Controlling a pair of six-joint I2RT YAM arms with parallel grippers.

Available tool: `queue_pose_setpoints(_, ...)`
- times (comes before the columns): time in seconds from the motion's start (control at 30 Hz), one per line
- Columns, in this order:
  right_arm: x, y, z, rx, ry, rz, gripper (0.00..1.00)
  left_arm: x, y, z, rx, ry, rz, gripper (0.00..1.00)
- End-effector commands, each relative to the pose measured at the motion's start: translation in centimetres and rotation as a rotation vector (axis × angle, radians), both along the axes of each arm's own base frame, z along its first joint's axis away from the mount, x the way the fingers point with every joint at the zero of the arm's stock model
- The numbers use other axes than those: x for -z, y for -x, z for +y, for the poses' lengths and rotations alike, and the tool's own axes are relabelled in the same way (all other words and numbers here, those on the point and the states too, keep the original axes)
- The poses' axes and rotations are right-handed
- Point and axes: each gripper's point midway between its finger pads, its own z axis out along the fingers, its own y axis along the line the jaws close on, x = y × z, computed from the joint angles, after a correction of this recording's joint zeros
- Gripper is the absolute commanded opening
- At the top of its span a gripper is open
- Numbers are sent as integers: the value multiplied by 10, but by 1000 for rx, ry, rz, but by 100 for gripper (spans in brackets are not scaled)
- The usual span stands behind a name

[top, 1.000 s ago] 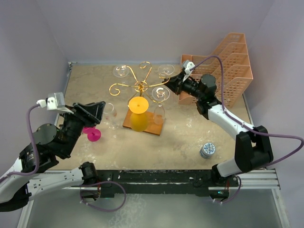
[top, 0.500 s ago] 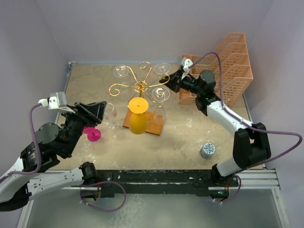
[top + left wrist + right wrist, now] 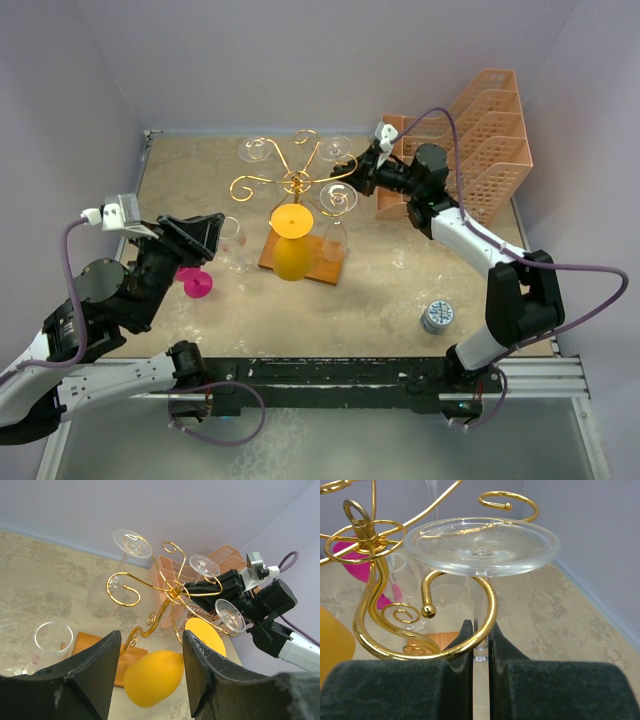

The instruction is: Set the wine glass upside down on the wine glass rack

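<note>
- Right gripper (image 3: 480, 631): fingers pressed onto the stem of the clear wine glass (image 3: 480, 545), pinching it just under the foot.
- Glass is upside down, foot on top, at the rack's (image 3: 375, 575) far-right arm. In the right wrist view its stem runs down behind the gold curl and the foot sits just over the wire. Can't tell if foot and wire touch.
- Top view: that glass (image 3: 335, 148) is on the right gripper's (image 3: 357, 175) side of the rack (image 3: 297, 182), near the peach trays (image 3: 485, 140).
- Also hanging inverted on the rack: two clear glasses (image 3: 255, 150) (image 3: 338, 197) and a yellow glass (image 3: 290, 240) at the front.
- Left gripper (image 3: 150, 642): fingers about half open, nothing between them, held left of the rack.
- On the table by the left gripper (image 3: 200, 235): a clear glass (image 3: 235, 245) and a pink glass (image 3: 195, 282).
</note>
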Motion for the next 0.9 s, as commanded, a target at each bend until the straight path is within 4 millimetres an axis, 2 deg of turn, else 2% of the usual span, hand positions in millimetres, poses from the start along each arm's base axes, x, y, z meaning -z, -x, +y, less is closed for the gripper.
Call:
queue_pose_setpoints(0.0,-38,14,7,-79,-17,-122,0,-11,1,3,-9,50,-12,50)
queue_pose_setpoints(0.23,-29,17,12,-107,10,-110,0,-15,2,3,-1,65,-14,50)
queue_pose_setpoints(0.87,-34,39,9,-135,5,-139,0,-13,1,4,-10,62,-12,50)
